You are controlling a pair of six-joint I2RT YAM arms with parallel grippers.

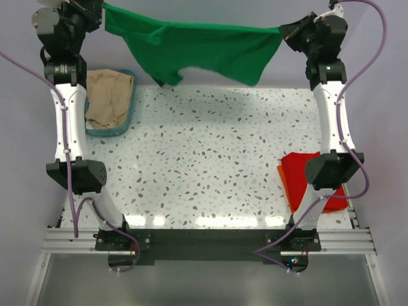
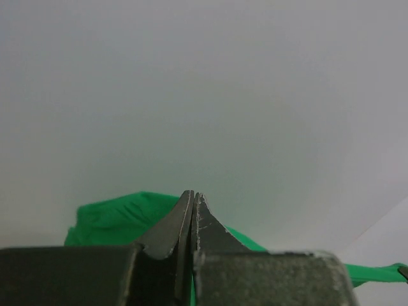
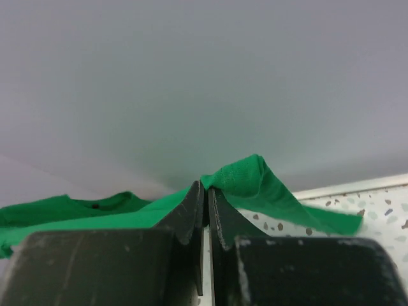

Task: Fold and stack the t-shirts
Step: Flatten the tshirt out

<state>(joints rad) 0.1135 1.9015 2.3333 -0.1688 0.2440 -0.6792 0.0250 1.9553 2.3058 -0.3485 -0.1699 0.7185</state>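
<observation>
Red-orange t-shirt (image 1: 294,173) lies folded on the speckled table's (image 1: 210,172) near right side, partly hidden by the right arm. Farther back on the left, a teal basket (image 1: 106,133) holds beige cloth (image 1: 108,95). At the far edge, the green t-shirt (image 1: 204,54) hangs stretched in the air between the left gripper (image 2: 193,197) and the right gripper (image 3: 205,189), both clamped on it.

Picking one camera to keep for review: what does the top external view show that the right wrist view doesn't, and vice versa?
Top external only: the red-orange t-shirt at the table's near right, the teal basket holding beige cloth, and the left gripper. Right wrist only: a close look at the right gripper, shut on a bunched green fold. Both: the green t-shirt and the speckled table.
</observation>
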